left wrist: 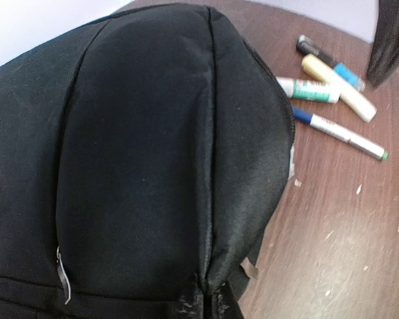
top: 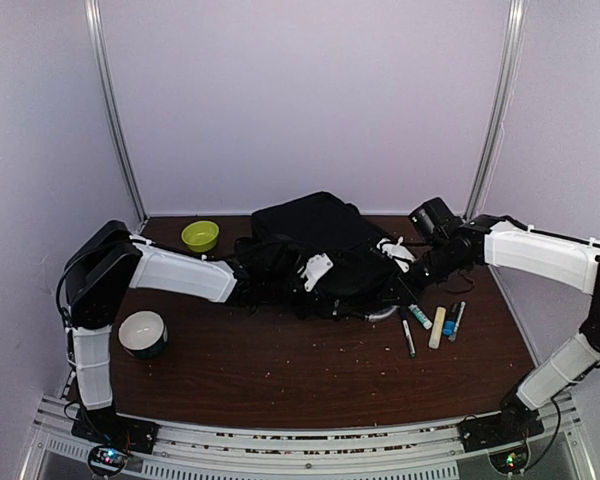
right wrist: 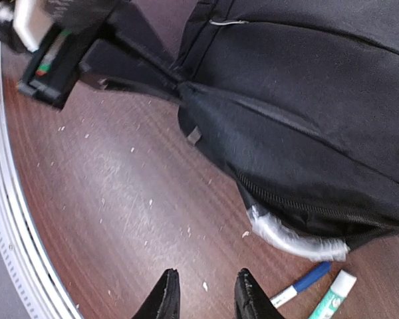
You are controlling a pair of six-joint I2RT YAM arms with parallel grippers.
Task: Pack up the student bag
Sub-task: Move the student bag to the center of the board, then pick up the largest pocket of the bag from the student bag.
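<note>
Pincers first, from above: the left gripper (top: pixel 325 272) lies over the near side of the student bag (top: pixel 315 225), which sprawls at the far middle of the table (top: pixel 280 385). Its jaws are lost against the black cloth, so I cannot tell their state. The right gripper (top: pixel 402 255) sits at the bag's right edge.

Left wrist view: the bag fills most of the frame and no opening shows. The pens (left wrist: pixel 339 133) lie to its right.

Right wrist view: its fingers (right wrist: pixel 165 299) stand apart, holding nothing, over bare wood near the bag.

Packing looks barely begun, with the pens outside and the bag apparently unopened.
</note>
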